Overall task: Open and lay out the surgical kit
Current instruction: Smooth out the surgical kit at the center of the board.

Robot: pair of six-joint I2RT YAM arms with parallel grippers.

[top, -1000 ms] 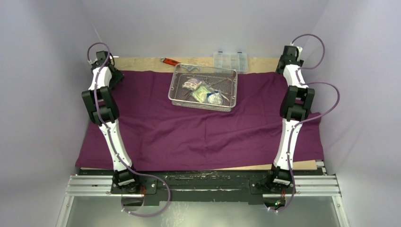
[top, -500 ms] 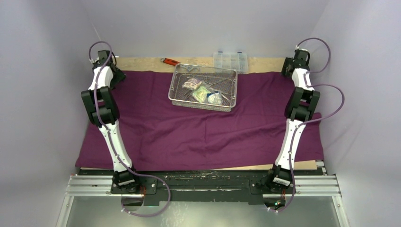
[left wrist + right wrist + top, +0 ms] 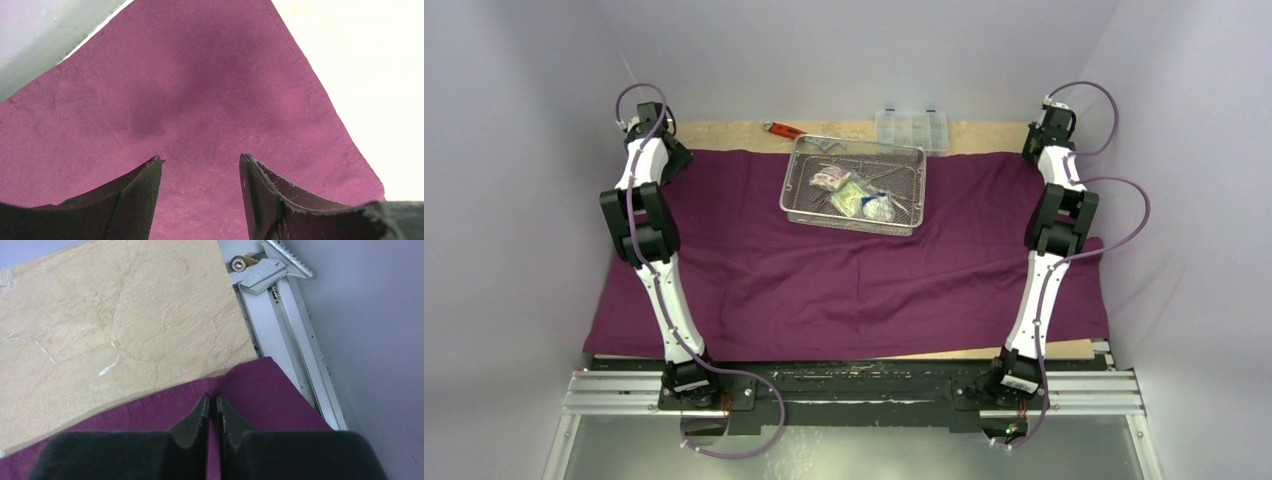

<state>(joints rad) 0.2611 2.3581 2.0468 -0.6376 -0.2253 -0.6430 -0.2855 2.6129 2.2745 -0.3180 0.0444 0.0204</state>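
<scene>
Dark-purple cloth (image 3: 854, 270) lies spread over the table (image 3: 724, 130), wire-mesh tray (image 3: 849, 224) on its far middle. In the last sec the right gripper (image 3: 212, 407) went from wide to nearly shut at the far-right corner, apparently pinching the hem; left gripper (image 3: 200, 165) stays wide over the far-left corner. We reckon that corner's abt to be tugged flat.

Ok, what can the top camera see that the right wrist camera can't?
Only the top: the tray with packets, a wrench and a clear box. Only the right wrist: the right hand up close, pinching the cloth at its edge, and a metal rail. Both: the purple cloth and the tan table.
</scene>
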